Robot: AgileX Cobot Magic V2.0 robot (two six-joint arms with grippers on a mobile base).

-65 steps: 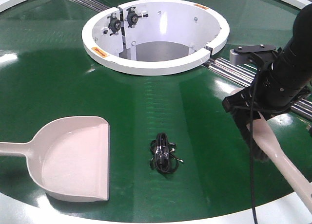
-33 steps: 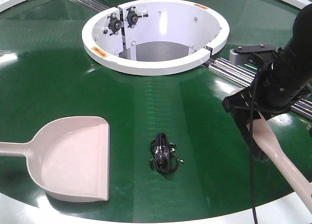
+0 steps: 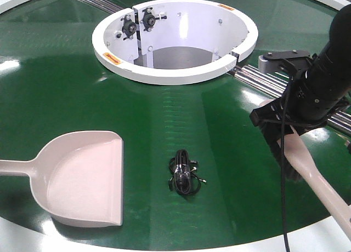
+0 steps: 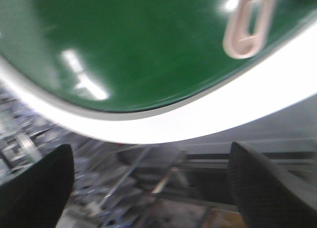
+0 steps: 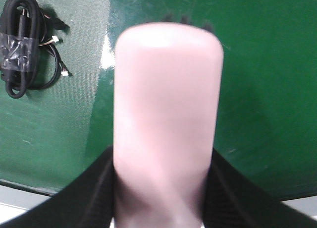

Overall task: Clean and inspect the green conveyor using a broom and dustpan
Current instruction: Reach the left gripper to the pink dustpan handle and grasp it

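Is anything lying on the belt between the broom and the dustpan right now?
Yes. A taped coil of black cable lies on the green conveyor, roughly midway between the broom and the dustpan, touching neither. Nothing else shows there.

— What does the left wrist camera give you?
— I see a glossy dark-green conveyor belt (image 4: 138, 44) and its curved white rim (image 4: 163, 124). A pale beige plastic handle end with a slotted hole (image 4: 247, 25) lies near the rim.
— And the left gripper (image 4: 153, 188)?
— Its dark fingertips (image 4: 262, 188) stand wide apart, holding nothing.
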